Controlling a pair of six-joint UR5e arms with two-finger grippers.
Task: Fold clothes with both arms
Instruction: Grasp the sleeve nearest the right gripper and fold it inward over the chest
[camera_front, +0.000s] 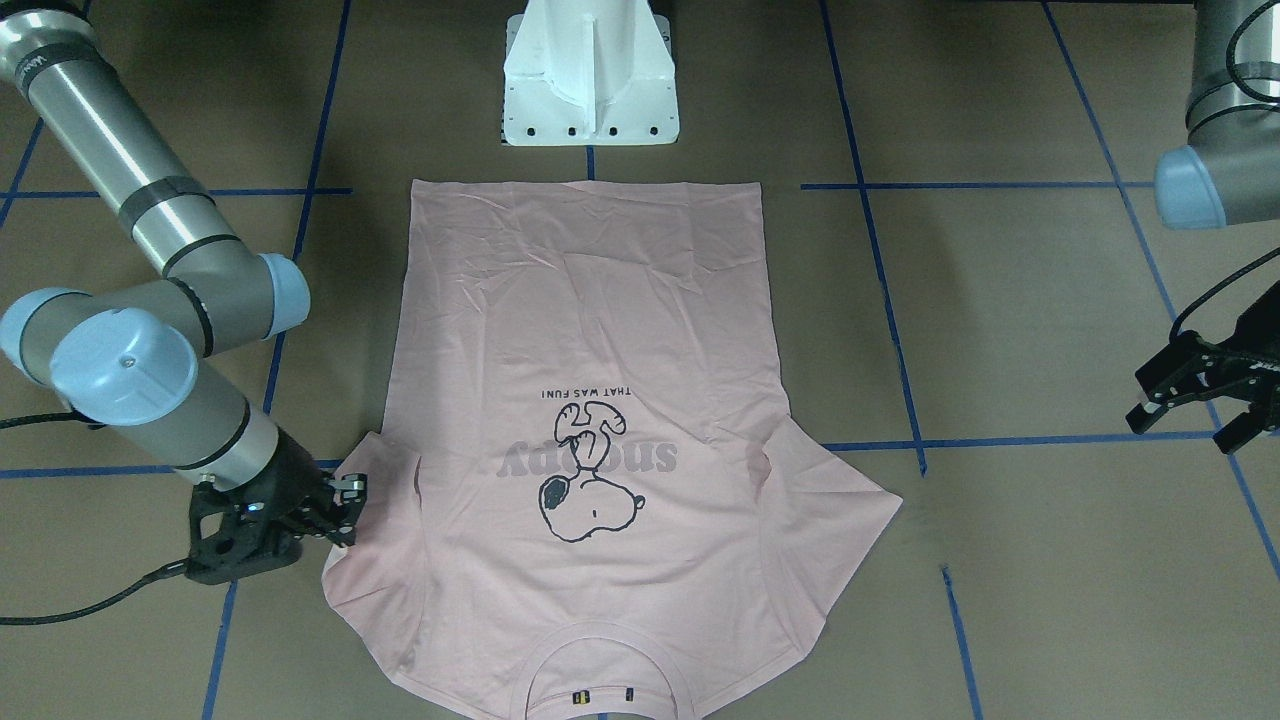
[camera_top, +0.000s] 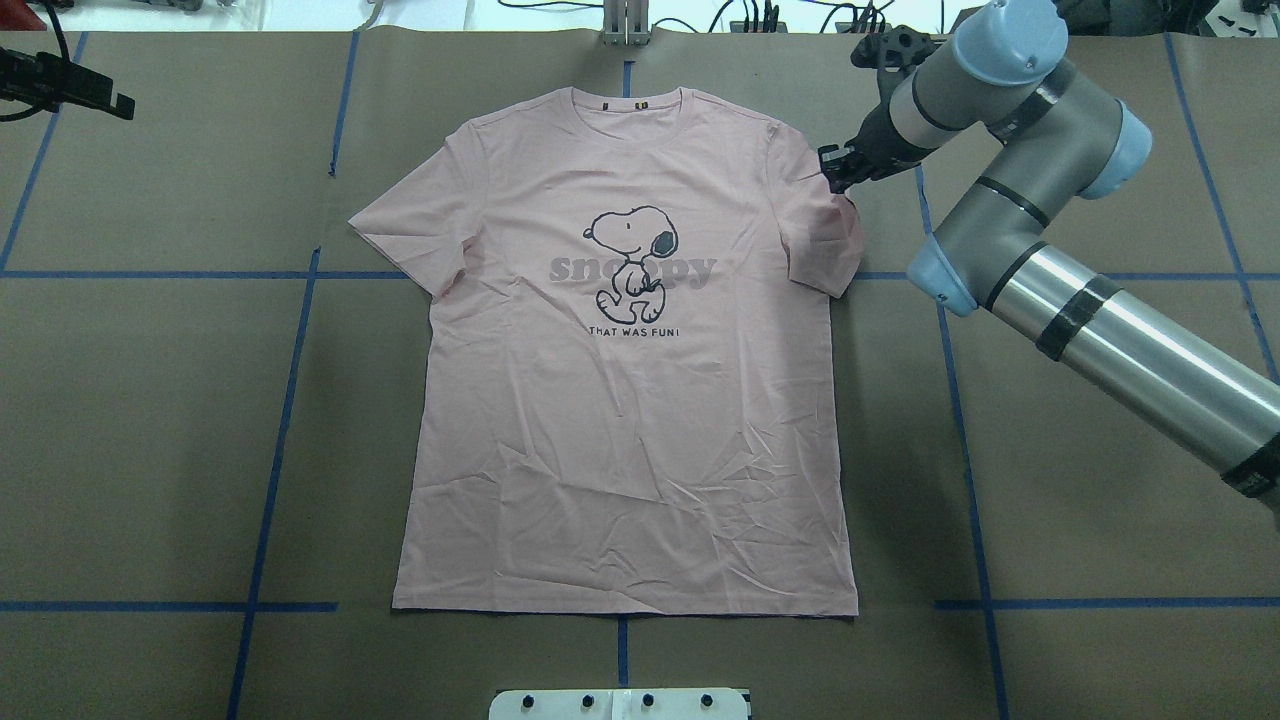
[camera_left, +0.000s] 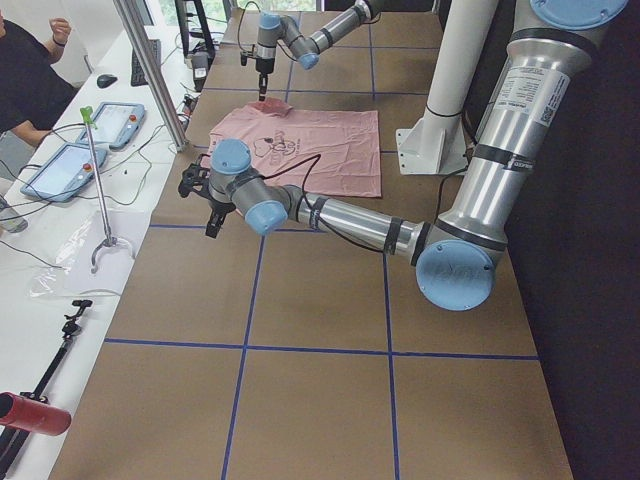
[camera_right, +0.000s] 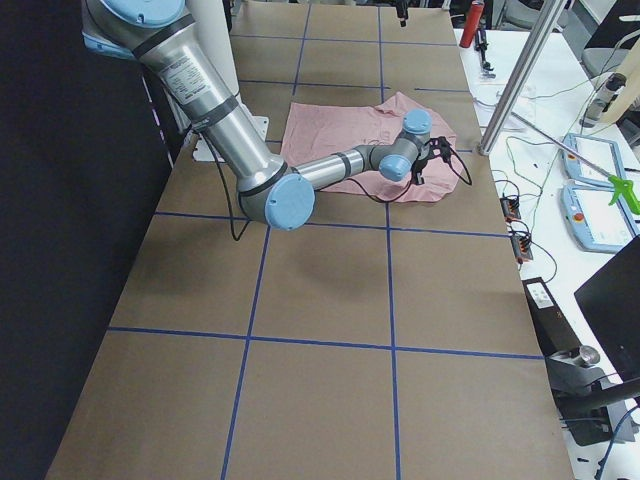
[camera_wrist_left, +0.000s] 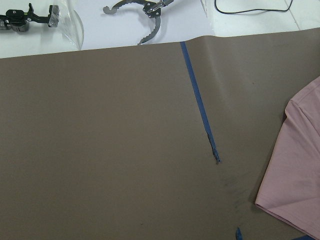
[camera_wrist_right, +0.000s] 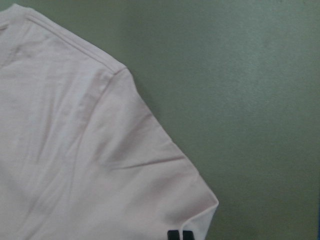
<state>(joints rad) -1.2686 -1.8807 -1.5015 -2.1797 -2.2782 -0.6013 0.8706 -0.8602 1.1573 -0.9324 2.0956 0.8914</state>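
Frontally, the pink T-shirt (camera_front: 590, 330) lies flat, print up, on the brown table (camera_front: 1000, 300). The right gripper (camera_front: 345, 512) sits at one sleeve (camera_front: 385, 540), jaws closed on it. The left gripper (camera_front: 1185, 415), spread and empty, hangs well aside. Overhead, the collar (camera_top: 627, 97) points away from the robot. At the right wrist, the gripper's black fingertips show.

Brown paper-covered counter (camera_top: 150, 400), gridded with blue tape lines (camera_top: 290, 360). On it lies a pale pink short-sleeved T-shirt (camera_top: 630, 450), spread flat, print side up, body lightly creased. Collar points to the far edge. Hem lies near the white metal pedestal base (camera_front: 590, 90), which stands at the robot-side edge.
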